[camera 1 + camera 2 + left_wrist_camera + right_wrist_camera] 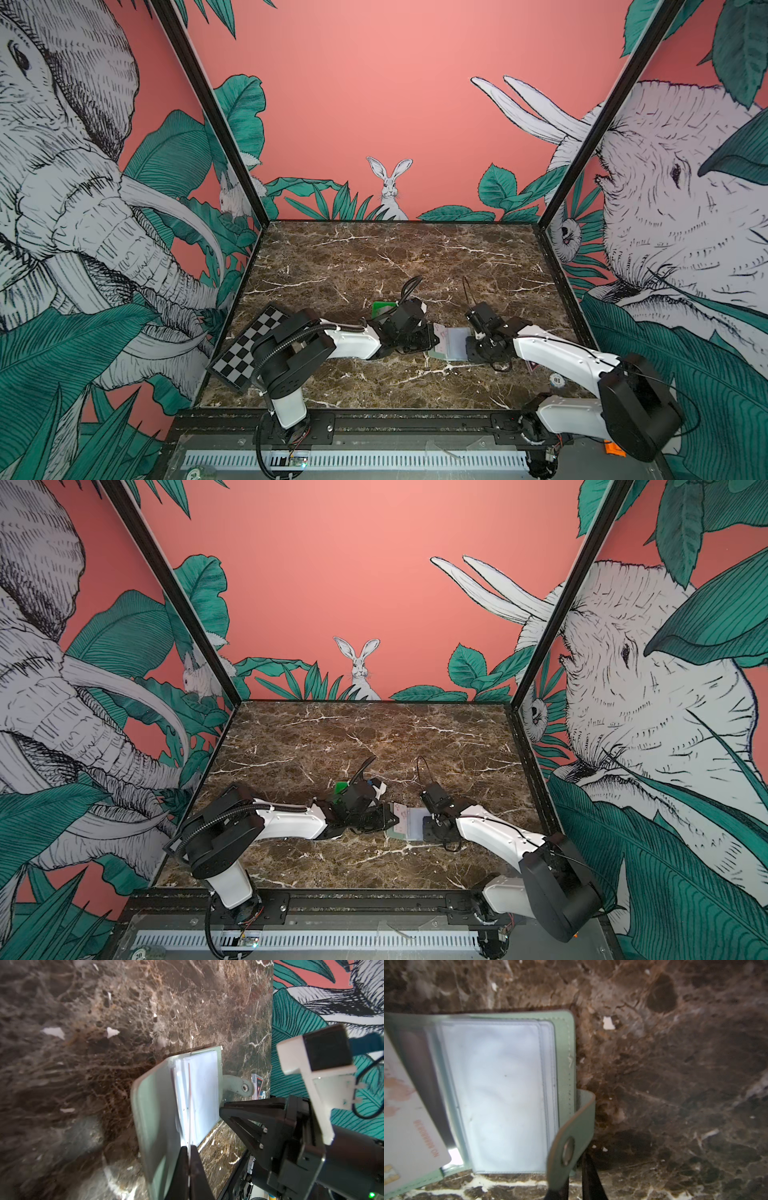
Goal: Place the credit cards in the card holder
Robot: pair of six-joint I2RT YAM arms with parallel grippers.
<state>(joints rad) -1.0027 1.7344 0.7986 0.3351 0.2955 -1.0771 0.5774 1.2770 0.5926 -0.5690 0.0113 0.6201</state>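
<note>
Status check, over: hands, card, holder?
Left hand shut on a credit card. Right hand pinching the card holder strap, holder open. Card over the clear sleeves, not seated. Nothing in the way.

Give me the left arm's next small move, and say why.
Probably ease the credit card a little further, free edge first, into a clear sleeve. The left gripper is shut on the card, which is tilted over the open card holder and not visibly seated yet. The right gripper sits at the holder's strap side.

Both top views high at front, looking down, wrist views close, sharing card holder (158,1105)
</note>
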